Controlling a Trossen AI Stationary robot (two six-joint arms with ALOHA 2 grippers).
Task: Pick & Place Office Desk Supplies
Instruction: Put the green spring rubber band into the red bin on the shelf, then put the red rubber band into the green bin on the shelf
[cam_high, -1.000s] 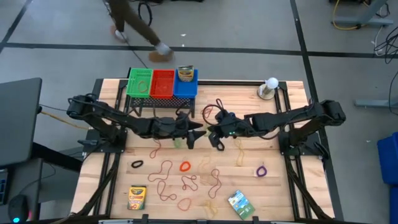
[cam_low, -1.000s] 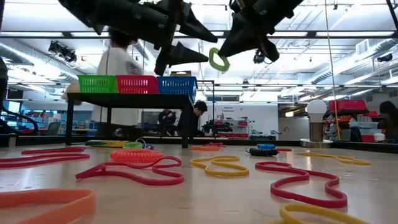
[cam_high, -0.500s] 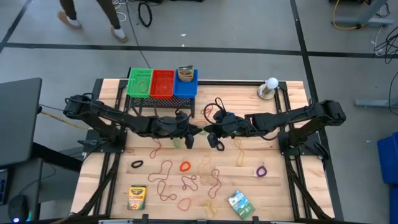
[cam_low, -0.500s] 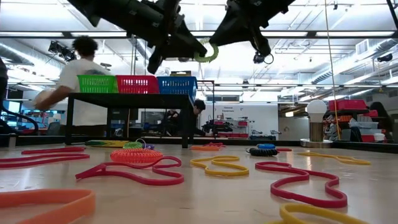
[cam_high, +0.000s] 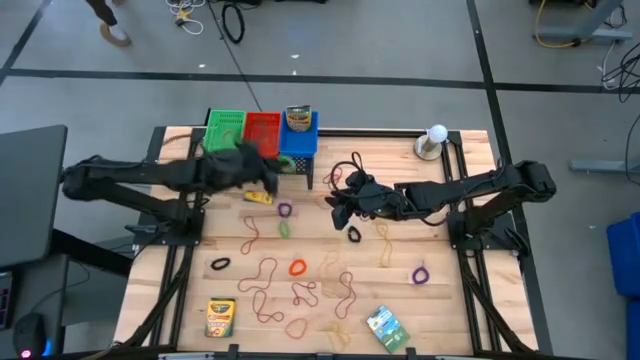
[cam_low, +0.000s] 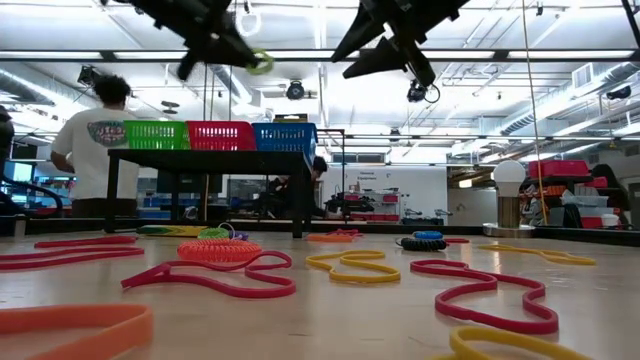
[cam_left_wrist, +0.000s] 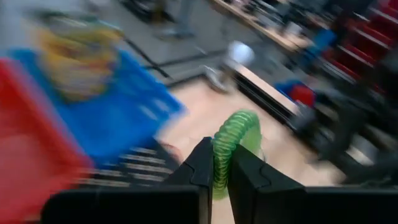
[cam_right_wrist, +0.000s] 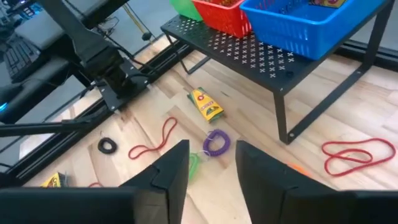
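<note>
Pale wood-plank table (cam_high: 440, 300), matt

Rack (cam_high: 262, 160) blocks table's far edge; bands (cam_high: 300, 292) litter mid table, right side freer

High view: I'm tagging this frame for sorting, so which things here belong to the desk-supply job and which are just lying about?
Job:
- green coil band, pinched in the left gripper
- loose rubber bands on the table
- crayon box
- green packet
- green, red and blue baskets
- right gripper, open and empty

Lying about:
- white ball on a base
- black mesh rack
</note>
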